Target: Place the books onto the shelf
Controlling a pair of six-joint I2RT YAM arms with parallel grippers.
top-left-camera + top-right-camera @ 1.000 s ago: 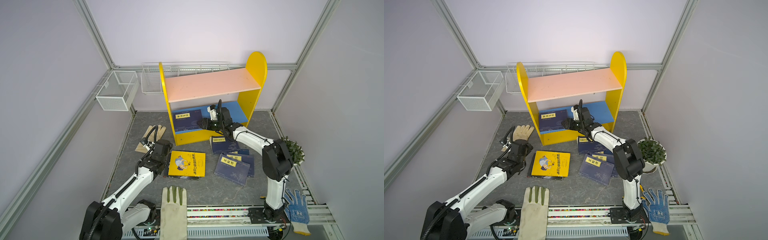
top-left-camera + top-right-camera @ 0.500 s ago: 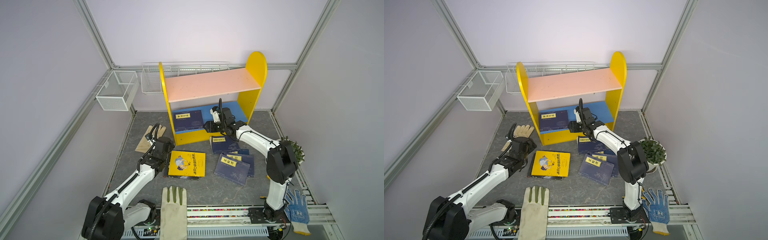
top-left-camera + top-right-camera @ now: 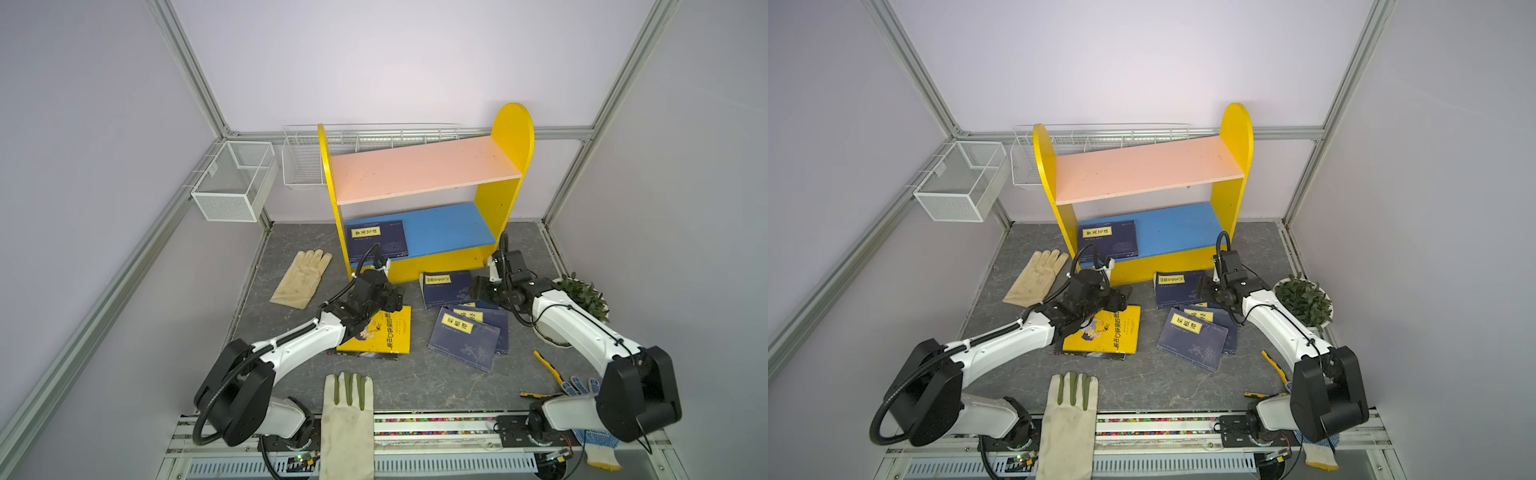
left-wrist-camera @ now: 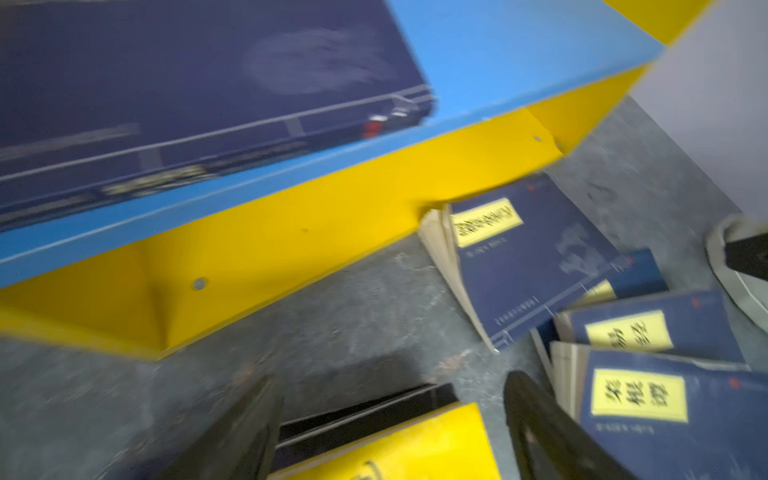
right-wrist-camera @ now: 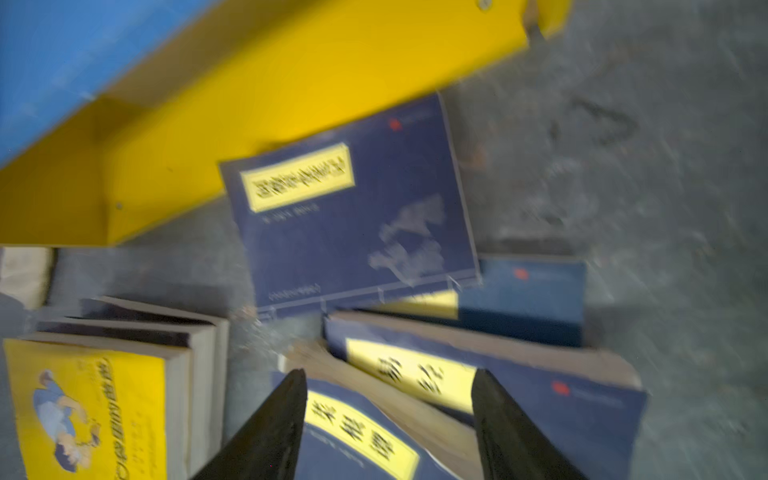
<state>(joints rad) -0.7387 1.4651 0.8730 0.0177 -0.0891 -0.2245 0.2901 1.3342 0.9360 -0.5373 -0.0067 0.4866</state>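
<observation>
Your left gripper (image 3: 395,298) is nearer the yellow book (image 3: 384,332), which lies flat in front of the shelf (image 3: 449,228), long side roughly along the shelf front, its far edge right under the wide, empty jaws; the right gripper (image 3: 482,289), also open and empty, hovers by the navy books (image 3: 446,289).

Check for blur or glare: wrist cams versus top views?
Left wrist view: smeared, shelf edge and shelved book soft. Right wrist view: blurred too, navy book title unreadable. Both top views: sharp, even light, faint shadows, no glare.
</observation>
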